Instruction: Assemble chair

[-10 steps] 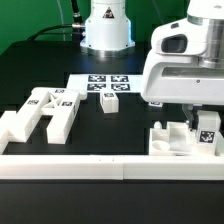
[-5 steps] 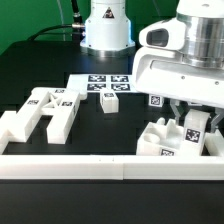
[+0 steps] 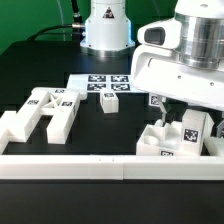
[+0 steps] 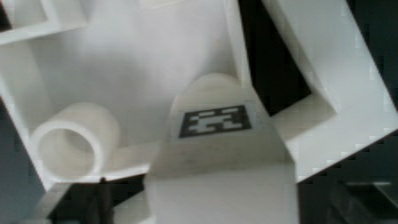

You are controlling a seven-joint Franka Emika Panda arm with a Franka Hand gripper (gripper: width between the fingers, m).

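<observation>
My gripper (image 3: 187, 116) is at the exterior view's right, open around a narrow white tagged chair part (image 3: 191, 130). That part rests against the boxy white seat piece (image 3: 158, 143) by the front wall. In the wrist view the narrow part (image 4: 217, 125) runs up from between the jaws and shows its square tag. The seat piece (image 4: 80, 90) lies behind it with a round hole (image 4: 71, 150) beside the narrow part. An H-shaped white frame (image 3: 45, 112) lies at the exterior view's left. A small tagged peg (image 3: 109, 102) stands mid-table.
The marker board (image 3: 100, 82) lies flat behind the small peg. A long plain white border wall (image 3: 90, 166) runs along the front edge. The arm's white base (image 3: 105, 25) stands at the back. The table top is black.
The gripper has turned and shifted toward the exterior view's left with the tagged part. The part still sits against the seat piece, which has shifted a little. The other parts have not moved.
</observation>
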